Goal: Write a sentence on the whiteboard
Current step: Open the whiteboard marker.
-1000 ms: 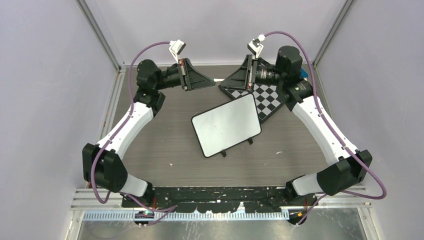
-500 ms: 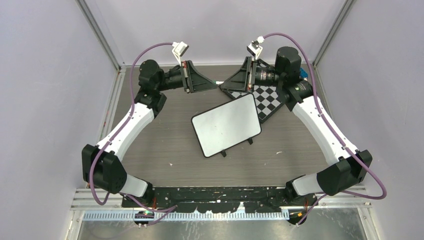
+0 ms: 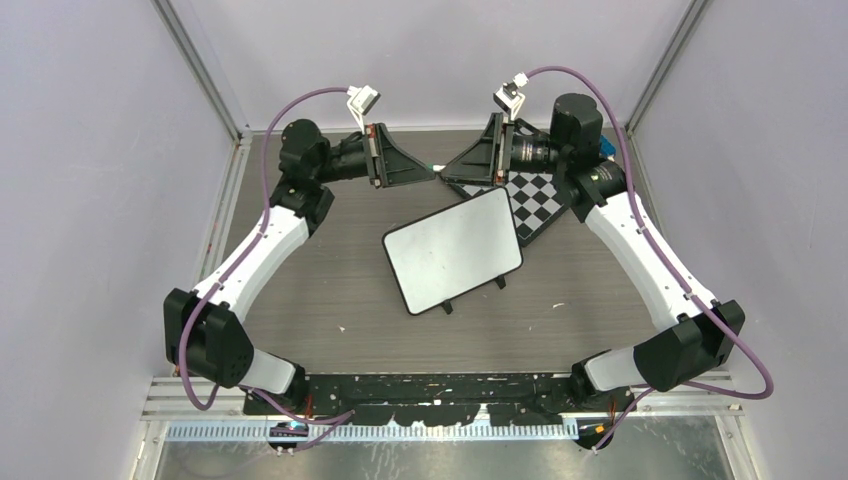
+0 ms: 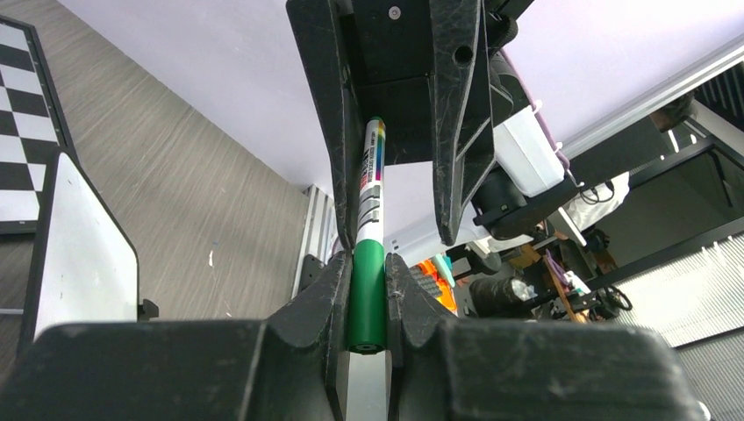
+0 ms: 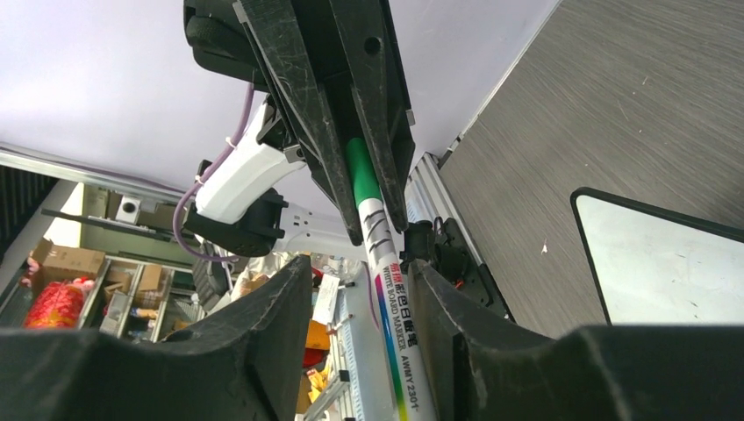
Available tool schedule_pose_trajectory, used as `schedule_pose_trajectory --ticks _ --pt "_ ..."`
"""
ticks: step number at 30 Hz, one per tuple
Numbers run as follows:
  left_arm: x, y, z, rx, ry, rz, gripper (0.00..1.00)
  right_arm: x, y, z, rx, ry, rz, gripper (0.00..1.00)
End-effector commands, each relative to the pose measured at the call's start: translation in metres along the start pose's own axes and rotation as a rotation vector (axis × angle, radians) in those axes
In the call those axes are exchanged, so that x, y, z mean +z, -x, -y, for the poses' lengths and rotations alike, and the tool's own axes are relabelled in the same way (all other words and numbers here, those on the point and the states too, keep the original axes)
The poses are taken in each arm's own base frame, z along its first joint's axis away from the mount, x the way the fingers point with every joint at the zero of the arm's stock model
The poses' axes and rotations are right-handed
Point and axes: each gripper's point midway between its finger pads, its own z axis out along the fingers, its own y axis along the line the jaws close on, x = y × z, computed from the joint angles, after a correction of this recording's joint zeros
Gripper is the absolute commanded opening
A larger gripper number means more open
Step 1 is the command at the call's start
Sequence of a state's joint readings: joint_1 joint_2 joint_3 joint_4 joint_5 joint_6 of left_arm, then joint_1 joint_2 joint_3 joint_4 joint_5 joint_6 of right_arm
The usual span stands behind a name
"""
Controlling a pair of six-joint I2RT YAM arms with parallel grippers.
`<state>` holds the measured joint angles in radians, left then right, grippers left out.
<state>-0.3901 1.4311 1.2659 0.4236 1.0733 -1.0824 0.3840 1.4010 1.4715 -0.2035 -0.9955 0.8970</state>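
grey wood-grain table (image 3: 330,290), lilac walls: the whiteboard (image 3: 452,250) sits askew at mid-table, face plain white, partly covering a chessboard (image 3: 535,200) at its far right corner; past the whiteboard's far edge the left claw (image 3: 426,175) and right claw (image 3: 450,172) meet tip to tip. left wrist: the left claw is clamped on the green cap of a marker (image 4: 368,219). right wrist: the right claw's fingers (image 5: 263,342) stand apart around the marker's white barrel.

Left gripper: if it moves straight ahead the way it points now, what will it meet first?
Most likely the right gripper, facing it closely. The marker clamped in the left gripper lies between the right gripper's fingers, which look open.
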Motion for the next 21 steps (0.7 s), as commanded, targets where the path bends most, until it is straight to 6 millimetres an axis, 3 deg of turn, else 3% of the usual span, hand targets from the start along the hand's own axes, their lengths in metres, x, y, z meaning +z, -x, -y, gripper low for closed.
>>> schedule_pose_trajectory --ticks 1,6,12,21 --pt "0.007 -0.017 0.012 0.013 -0.045 -0.067 0.0 -0.004 0.001 -0.027 -0.086 0.057 0.011 0.5" --pt "0.01 -0.021 0.011 0.0 -0.053 -0.083 0.0 -0.004 0.0 -0.026 -0.092 0.055 0.01 0.4" --pt "0.008 -0.016 0.022 0.012 -0.079 -0.077 0.0 -0.006 -0.002 -0.022 -0.094 0.043 0.004 0.44" --pt "0.003 -0.018 0.019 -0.005 -0.072 -0.079 0.0 -0.008 -0.003 -0.024 -0.093 0.049 -0.002 0.49"
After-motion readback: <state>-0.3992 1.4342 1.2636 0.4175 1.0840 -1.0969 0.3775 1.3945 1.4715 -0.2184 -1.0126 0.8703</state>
